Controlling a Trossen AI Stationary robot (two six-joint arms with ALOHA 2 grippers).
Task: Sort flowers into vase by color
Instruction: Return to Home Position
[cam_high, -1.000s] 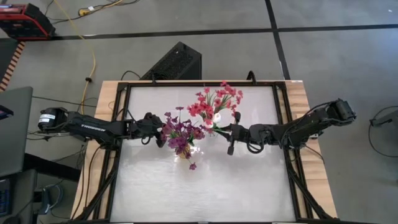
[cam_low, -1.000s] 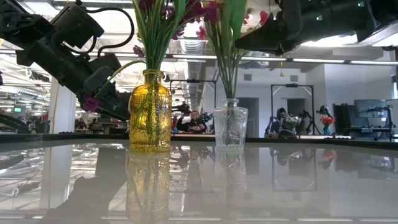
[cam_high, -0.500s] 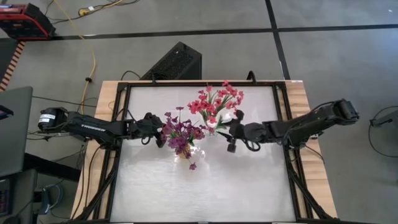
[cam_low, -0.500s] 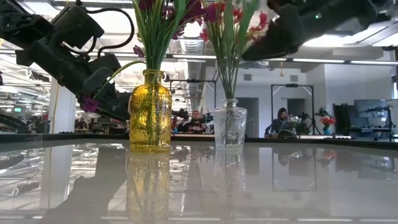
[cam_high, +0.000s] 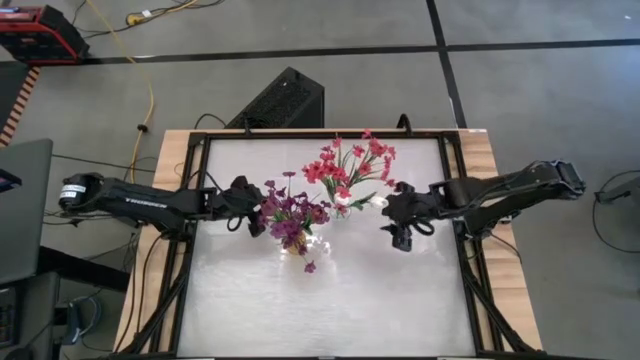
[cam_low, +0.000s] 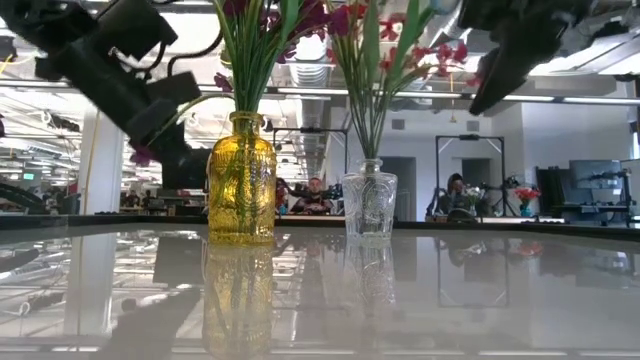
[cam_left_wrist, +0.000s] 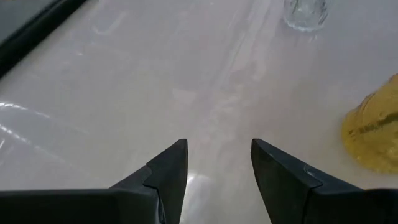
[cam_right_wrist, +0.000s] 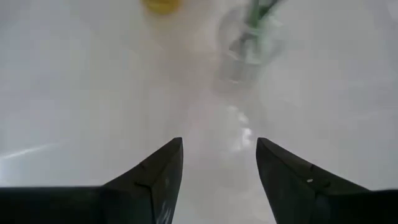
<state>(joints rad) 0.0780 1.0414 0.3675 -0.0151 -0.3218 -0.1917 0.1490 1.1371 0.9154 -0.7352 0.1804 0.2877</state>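
Note:
A yellow glass vase (cam_low: 241, 180) holds the purple flowers (cam_high: 290, 215). To its right, a clear glass vase (cam_low: 370, 200) holds the red-pink flowers (cam_high: 350, 165), with a white bud (cam_high: 378, 200) at their right side. Both vases stand upright on the table. My left gripper (cam_left_wrist: 217, 146) is open just left of the yellow vase, above the table, with nothing between its fingers. My right gripper (cam_right_wrist: 219, 143) is open to the right of the clear vase and above it (cam_high: 388, 212), also with nothing between its fingers.
The glossy white table top (cam_high: 330, 300) has a dark frame (cam_high: 470, 250) along its sides. One purple bloom (cam_high: 310, 267) shows nearer the front edge than the yellow vase. A black box (cam_high: 280, 100) stands on the floor behind the table.
My right gripper has opened and drawn back from the red-pink flowers toward the table's right edge. The red-pink sprigs now stand more spread out in the clear vase. My left arm has risen a little beside the yellow vase.

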